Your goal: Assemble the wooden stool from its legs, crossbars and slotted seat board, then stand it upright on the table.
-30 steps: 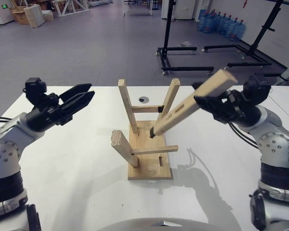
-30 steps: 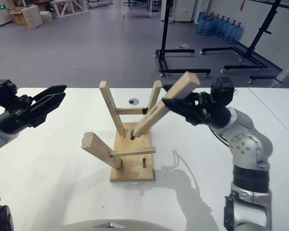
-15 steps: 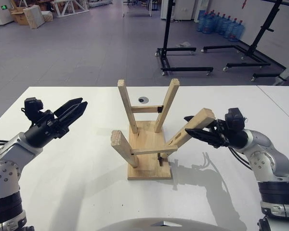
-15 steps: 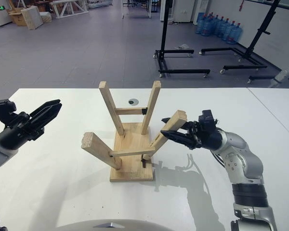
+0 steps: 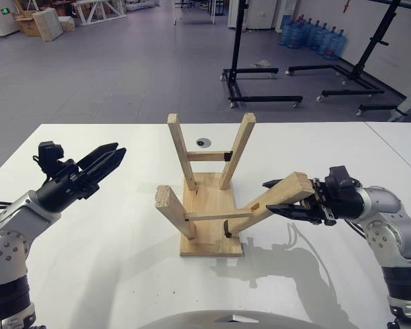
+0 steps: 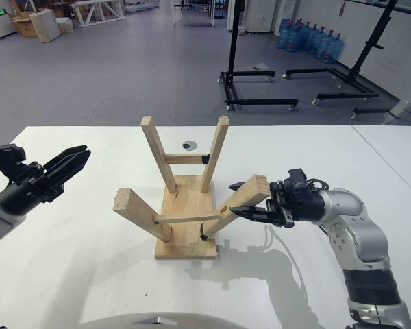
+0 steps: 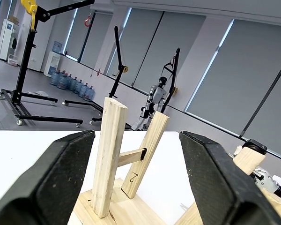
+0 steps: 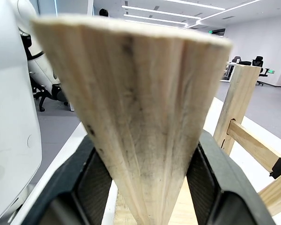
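Beyond our white table [image 5: 123, 260] we see a grey hall floor with black stands [image 5: 267, 98] and water bottles [image 5: 315, 31] toward 1 o'clock. At the table's centre the seat board [image 5: 209, 195] lies flat. From its 12 o'clock end the far legs [image 5: 180, 151] rise, joined by the far crossbar [image 5: 207, 155]. At its 8 o'clock corner the third leg [image 5: 172, 211] leans outward, and the near crossbar [image 5: 209, 216] runs from it to the fourth leg [image 5: 277, 195], which slants up toward 3 o'clock from the board's 4 o'clock corner. Our right gripper [image 5: 267, 197] pinches that leg near its upper end. Our left gripper [image 5: 120, 149] hovers at 9 o'clock, jaws spread, touching nothing.
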